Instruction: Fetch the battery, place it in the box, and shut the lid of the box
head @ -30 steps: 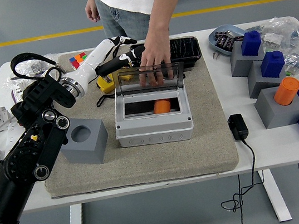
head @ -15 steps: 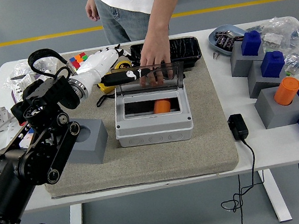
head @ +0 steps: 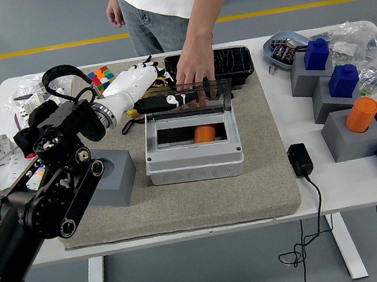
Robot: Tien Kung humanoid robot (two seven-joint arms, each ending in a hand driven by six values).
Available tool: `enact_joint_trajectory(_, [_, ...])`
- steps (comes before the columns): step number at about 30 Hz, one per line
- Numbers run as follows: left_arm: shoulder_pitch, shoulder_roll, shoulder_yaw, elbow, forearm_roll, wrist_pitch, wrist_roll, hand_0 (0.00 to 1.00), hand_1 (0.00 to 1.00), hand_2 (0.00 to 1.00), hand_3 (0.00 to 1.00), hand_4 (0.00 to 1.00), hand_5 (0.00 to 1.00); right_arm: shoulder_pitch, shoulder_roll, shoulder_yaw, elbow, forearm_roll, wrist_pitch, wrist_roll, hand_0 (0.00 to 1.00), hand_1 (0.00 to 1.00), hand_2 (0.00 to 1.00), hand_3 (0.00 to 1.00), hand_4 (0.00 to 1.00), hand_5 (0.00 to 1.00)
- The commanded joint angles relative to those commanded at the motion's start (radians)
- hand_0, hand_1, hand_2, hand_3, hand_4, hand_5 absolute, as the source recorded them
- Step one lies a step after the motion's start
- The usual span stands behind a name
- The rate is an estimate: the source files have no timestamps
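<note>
On the counter, a grey block with a round hole sits at the left of the beige mat, partly hidden by the robot's black arm. The left hand reaches flat, fingers extended and holding nothing, to the clear lid of the grey box, which stands raised. A person's hand rests on the lid's top edge. Inside the box lies the orange battery. Right of the mat sit a black adapter, then grey blocks topped with blue pieces and an orange cylinder. No writing is legible.
</note>
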Motion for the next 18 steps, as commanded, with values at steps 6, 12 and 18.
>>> enact_joint_trajectory(6, [-0.005, 0.006, 0.004, -0.009, -0.012, -0.003, -0.001, 0.998, 0.942, 0.766, 0.561, 0.998, 0.998, 0.003, 0.0, 0.001, 0.001, 0.002, 0.0, 0.001, 0.8, 0.759, 0.748, 0.793, 0.998, 0.998])
enact_joint_trajectory(12, [-0.002, 0.014, 0.022, -0.041, -0.032, -0.011, 0.004, 0.998, 0.923, 0.756, 0.547, 0.998, 0.998, 0.003, -0.001, 0.004, 0.001, 0.0, 0.001, 0.001, 0.799, 0.759, 0.748, 0.794, 0.998, 0.998])
enact_joint_trajectory(18, [0.001, 0.032, 0.086, -0.087, -0.073, -0.025, 0.017, 0.998, 0.905, 0.75, 0.537, 0.998, 0.998, 0.003, -0.001, 0.005, 0.001, 0.0, 0.001, 0.001, 0.799, 0.759, 0.747, 0.794, 0.998, 0.998])
